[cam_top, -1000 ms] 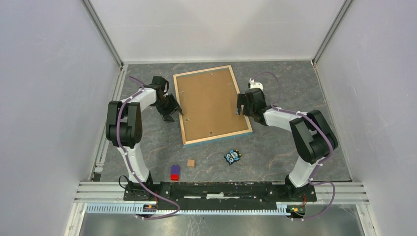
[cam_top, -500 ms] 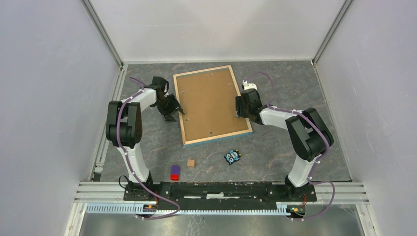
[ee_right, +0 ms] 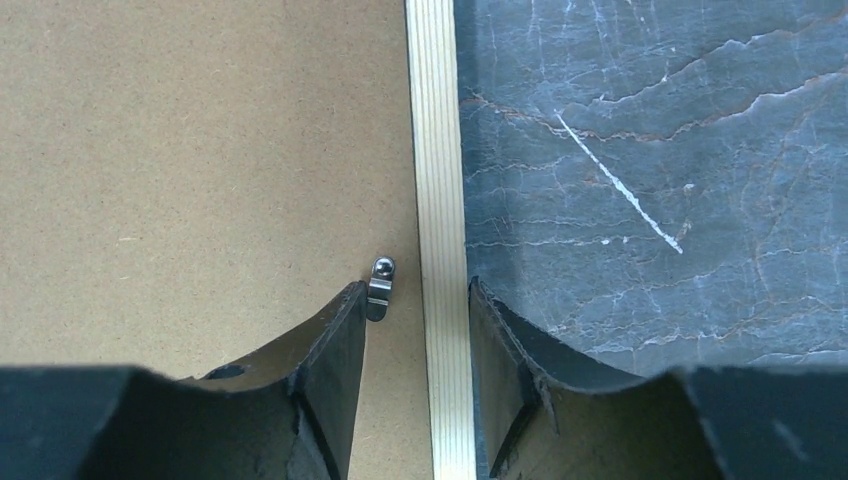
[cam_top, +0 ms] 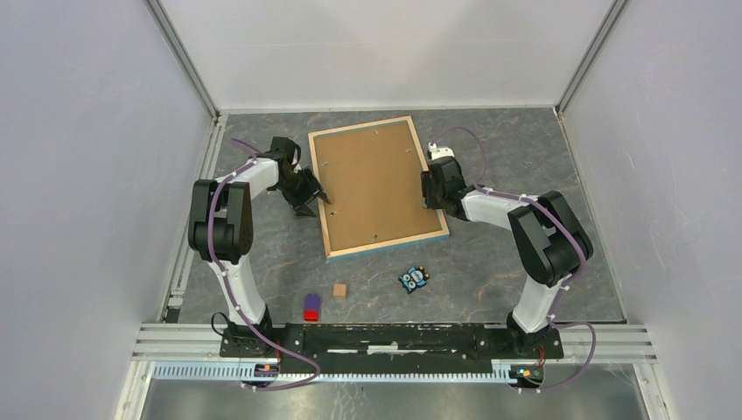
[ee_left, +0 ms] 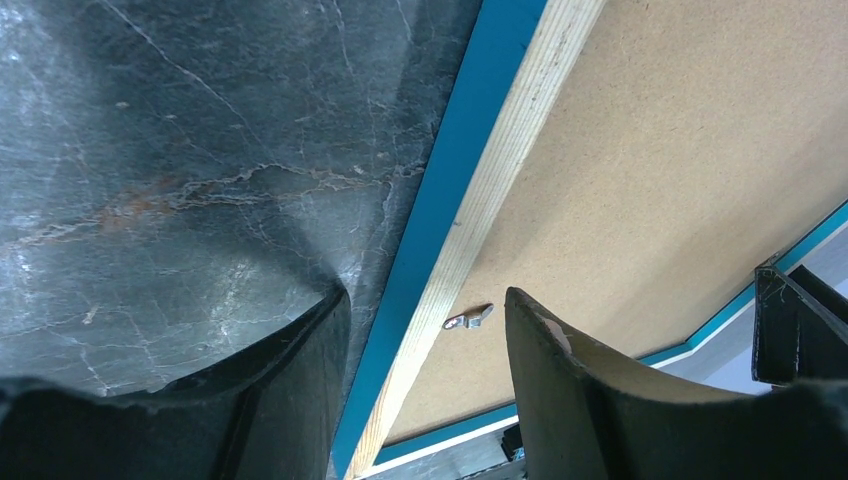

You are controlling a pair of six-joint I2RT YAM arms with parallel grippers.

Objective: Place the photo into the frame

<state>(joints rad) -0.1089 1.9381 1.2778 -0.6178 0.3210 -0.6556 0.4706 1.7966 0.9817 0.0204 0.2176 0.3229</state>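
The frame (cam_top: 385, 244) lies face down in the middle of the table, light wood rim up and blue edge showing, with a brown backing board (cam_top: 374, 182) inside it. The photo is hidden. My left gripper (cam_top: 312, 199) is open and straddles the left rim (ee_left: 500, 170), one finger over the table and one over the board near a metal tab (ee_left: 468, 318). My right gripper (cam_top: 428, 191) straddles the right rim (ee_right: 435, 150). Its jaws are narrow but open, and the inner finger (ee_right: 335, 340) stands off the rim beside a metal tab (ee_right: 380, 285).
An owl figure (cam_top: 414, 278), a small brown cube (cam_top: 339, 290) and a red-and-purple block (cam_top: 311, 306) lie on the dark table between the frame and the arm bases. Pale walls enclose the table on three sides.
My right gripper has tilted a little at the frame's right rim and its jaws have narrowed around that rim. The left gripper and the frame have not moved.
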